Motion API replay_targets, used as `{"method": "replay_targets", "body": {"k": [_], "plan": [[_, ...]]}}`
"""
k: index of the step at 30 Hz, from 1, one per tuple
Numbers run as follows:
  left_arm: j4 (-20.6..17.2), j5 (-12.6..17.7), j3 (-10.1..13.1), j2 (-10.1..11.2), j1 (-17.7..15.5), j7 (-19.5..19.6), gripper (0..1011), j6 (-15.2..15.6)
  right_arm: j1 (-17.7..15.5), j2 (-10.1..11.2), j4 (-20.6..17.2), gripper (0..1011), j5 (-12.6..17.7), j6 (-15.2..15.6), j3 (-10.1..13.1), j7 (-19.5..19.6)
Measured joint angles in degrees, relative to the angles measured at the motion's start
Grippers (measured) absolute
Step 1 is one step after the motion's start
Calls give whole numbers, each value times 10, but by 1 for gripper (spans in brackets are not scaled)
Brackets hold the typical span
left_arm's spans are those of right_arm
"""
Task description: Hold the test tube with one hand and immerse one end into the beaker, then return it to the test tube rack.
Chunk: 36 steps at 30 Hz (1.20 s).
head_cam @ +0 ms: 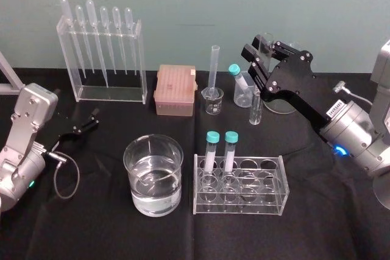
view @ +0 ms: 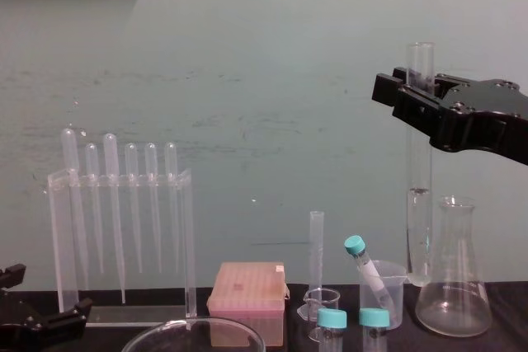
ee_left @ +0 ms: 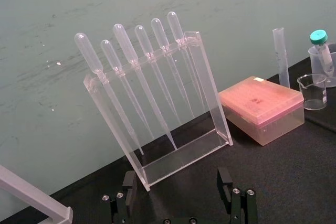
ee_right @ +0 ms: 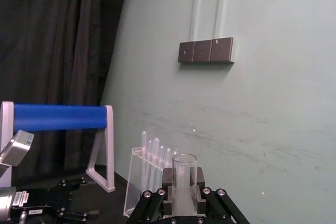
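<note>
test tube [view: 420, 162] hangs upright in the right gripper [view: 412, 92], raised above the table, behind the beaker [head_cam: 137, 193] and well off to its right. the black fingers [ee_right: 152, 203] are clenched on the glass below its flared rim, and most of the tube's length hangs free beneath them. the beaker stands at the front with clear liquid in it, well apart from the tube's lower end. just right of the beaker sits the test tube rack [head_cam: 271, 202], carrying two teal-capped tubes [head_cam: 220, 150] in its back row. the left gripper [head_cam: 91, 121] lies low by the table to the left of the beaker, released, its fingers [ee_left: 128, 182] spread with nothing between them. behind the beaker are a pink box [head_cam: 175, 89] and, farther left, a pipette stand [head_cam: 140, 59].
</note>
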<state>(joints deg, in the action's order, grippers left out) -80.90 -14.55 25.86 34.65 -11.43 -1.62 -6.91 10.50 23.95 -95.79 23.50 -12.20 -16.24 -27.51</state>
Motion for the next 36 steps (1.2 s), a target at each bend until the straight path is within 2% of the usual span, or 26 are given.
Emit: {"method": "replay_targets", "body": {"k": [31, 36], "plan": [[0, 0, 0, 0, 0, 0, 1000, 0, 0, 0, 0, 224, 0, 0, 0, 0], [0, 0, 0, 0, 0, 0, 1000, 0, 17, 2, 8, 224, 5, -4, 0, -11]]}}
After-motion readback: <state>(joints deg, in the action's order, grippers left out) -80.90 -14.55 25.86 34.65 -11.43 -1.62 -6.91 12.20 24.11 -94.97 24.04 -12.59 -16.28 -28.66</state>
